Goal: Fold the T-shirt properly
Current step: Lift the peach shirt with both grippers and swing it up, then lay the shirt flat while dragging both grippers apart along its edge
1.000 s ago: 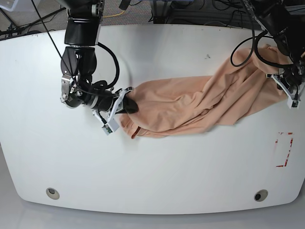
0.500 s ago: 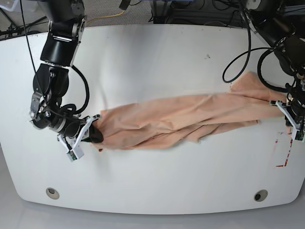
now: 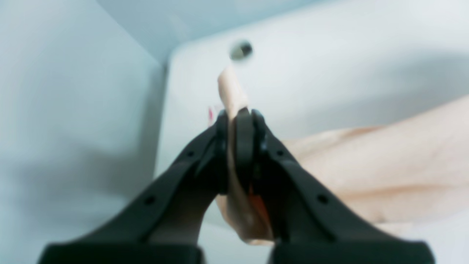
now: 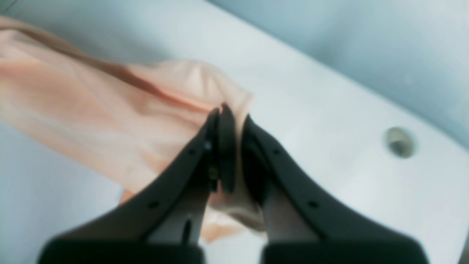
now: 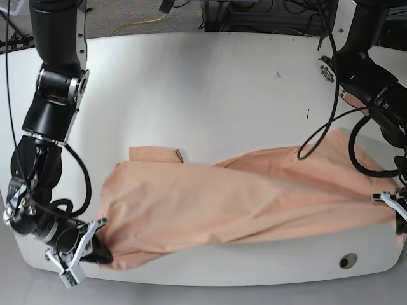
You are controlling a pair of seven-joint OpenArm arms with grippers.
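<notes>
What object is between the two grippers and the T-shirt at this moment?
Nothing visible. The left gripper and the right gripper each already pinch the T-shirt between their fingers, at opposite ends of it, with no other object lying on the cloth.

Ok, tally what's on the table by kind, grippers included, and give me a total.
T-shirt: 1
Grippers: 2, the left gripper and the right gripper, each clamped on a shirt edge
Round holes in the table: 1 in the base view
Total: 4
</notes>
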